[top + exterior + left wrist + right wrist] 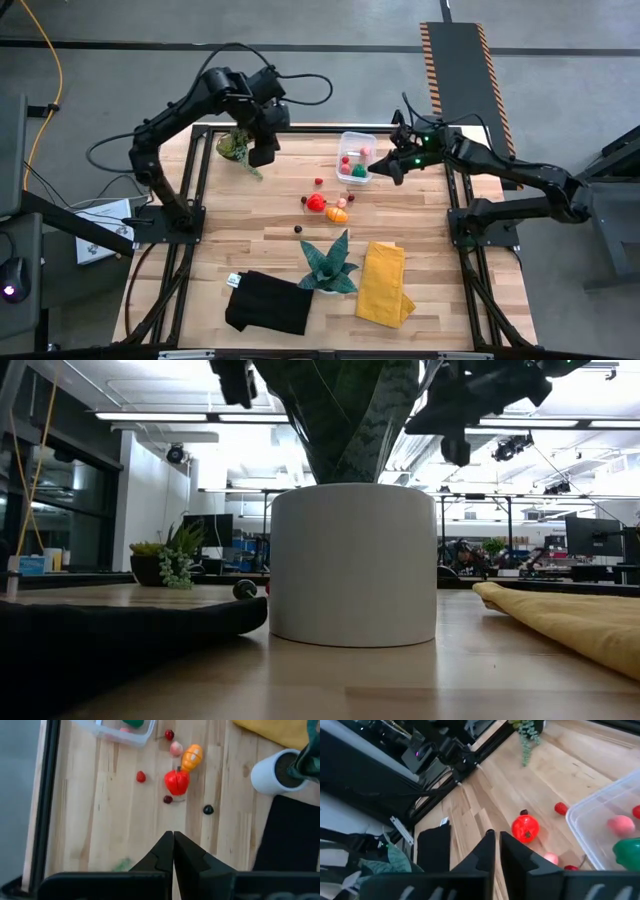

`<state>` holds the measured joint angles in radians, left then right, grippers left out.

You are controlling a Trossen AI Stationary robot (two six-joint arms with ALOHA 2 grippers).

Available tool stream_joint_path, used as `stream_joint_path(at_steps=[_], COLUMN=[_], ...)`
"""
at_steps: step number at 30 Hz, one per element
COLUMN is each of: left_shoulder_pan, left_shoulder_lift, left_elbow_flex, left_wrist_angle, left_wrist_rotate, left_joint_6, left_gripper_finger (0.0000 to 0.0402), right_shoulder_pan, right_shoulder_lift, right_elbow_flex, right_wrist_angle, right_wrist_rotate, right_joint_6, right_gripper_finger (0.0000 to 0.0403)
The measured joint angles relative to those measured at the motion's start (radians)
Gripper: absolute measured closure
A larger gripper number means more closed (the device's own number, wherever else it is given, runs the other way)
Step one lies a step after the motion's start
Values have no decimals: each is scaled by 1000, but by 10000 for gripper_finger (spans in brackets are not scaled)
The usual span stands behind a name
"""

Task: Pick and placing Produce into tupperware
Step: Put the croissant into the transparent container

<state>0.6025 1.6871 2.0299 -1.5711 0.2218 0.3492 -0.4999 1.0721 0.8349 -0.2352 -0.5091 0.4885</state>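
The clear tupperware (355, 157) stands at the far middle of the table and holds a green piece (629, 853), two pink pieces (621, 825) and a small red one. Loose produce lies on the wood nearer the middle: a red tomato (177, 781), an orange piece (192, 757), a pink piece (175, 748), small red and dark red bits, and a dark ball (208, 810). My left gripper (173, 837) hangs shut, high over the far left, empty. My right gripper (497, 837) is just right of the tub, its fingers nearly together with nothing between them.
A small leafy potted plant (235, 148) stands under my left arm. A teal spiky plant in a white pot (328, 268) stands at the near middle, with a black cloth (268, 303) to its left and a folded yellow cloth (384, 283) to its right.
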Motion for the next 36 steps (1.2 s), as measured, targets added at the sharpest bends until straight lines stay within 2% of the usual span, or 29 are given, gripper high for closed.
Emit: stream_joint_path(at_steps=[5, 9, 19, 29, 36], left_shoulder_pan=[-1, -1, -1, -1, -1], left_shoulder_lift=[-98, -201, -460, -700, -821], left_elbow_flex=[-134, -284, -617, -917, -1086], left_wrist_angle=[11, 99, 399, 752, 936], left_wrist_rotate=[4, 13, 34, 28, 20], left_joint_6=[-67, -130, -236, -417, -561], left_gripper_finger=[401, 401, 401, 401, 401], right_shoulder_pan=[24, 25, 25, 58, 57], right_shoulder_lift=[0, 0, 0, 82, 183], right_elbow_flex=[0, 0, 8, 250, 361], right_wrist_angle=[0, 1, 70, -321, -534], right_wrist_rotate=[39, 42, 21, 74, 85], right_joint_6=[0, -24, -76, -312, -278], right_gripper_finger=[340, 318, 313, 313, 313])
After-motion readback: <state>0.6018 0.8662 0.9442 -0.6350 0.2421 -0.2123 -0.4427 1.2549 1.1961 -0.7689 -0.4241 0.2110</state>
